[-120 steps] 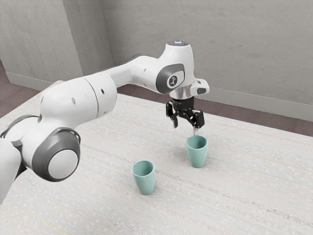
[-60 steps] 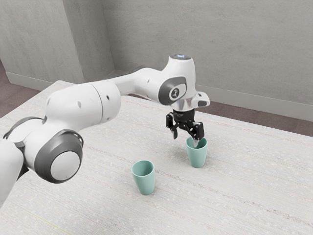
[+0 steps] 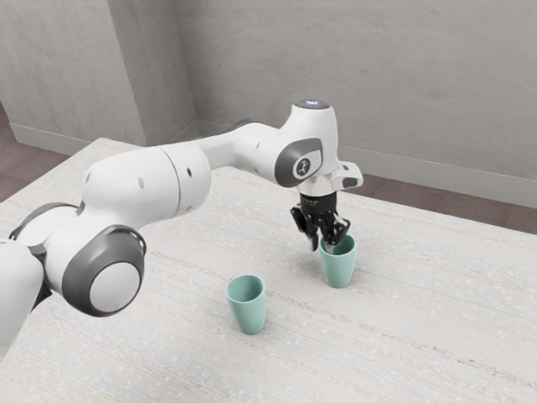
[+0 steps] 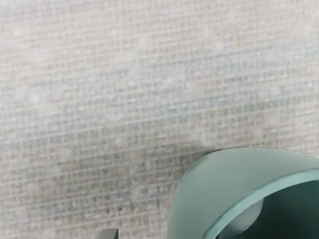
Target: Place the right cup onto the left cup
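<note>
Teal tapered cup (image 3: 339, 270), right of centre: standing mouth-up, long axis vertical
Lower-centre teal tapered cup (image 3: 250, 316): standing likewise
Black two-finger claw (image 3: 325, 244): straddling the former's wall, unclenched

There are two cups (image 3: 249, 317), one table (image 3: 403, 344), one arm (image 3: 138, 180) and one claw (image 3: 324, 247).

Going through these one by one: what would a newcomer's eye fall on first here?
First, the bulky white arm reaching in from the exterior view's left. Then its black gripper, low over one teal cup, one finger inside the mouth, the other outside the wall. A matching cup stands upright and empty-mouthed nearer the camera.
</note>
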Controlling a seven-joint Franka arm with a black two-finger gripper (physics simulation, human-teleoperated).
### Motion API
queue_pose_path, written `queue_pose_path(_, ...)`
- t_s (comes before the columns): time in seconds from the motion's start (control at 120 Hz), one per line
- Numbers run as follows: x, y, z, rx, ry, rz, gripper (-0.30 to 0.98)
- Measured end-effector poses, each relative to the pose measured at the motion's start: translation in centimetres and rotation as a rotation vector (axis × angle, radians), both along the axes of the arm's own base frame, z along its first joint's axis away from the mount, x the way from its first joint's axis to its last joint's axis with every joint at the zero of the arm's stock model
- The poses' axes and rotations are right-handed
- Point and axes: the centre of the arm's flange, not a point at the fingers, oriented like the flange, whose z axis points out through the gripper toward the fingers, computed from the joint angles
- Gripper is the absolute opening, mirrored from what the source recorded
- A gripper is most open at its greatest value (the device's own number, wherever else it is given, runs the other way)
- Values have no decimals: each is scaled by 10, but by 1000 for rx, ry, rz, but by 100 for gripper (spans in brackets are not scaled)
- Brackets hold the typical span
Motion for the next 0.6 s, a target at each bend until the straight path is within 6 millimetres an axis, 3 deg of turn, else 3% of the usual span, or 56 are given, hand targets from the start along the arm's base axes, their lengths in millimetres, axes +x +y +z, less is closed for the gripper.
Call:
queue_pose_path(0.217,-1,-4,0,0,-1,9,-3)
queue_pose_path(0.525,-1,-4,2,2,-4,24,-9)
queue_pose_path(0.6,-1,-4,12,2,-15,26,-9)
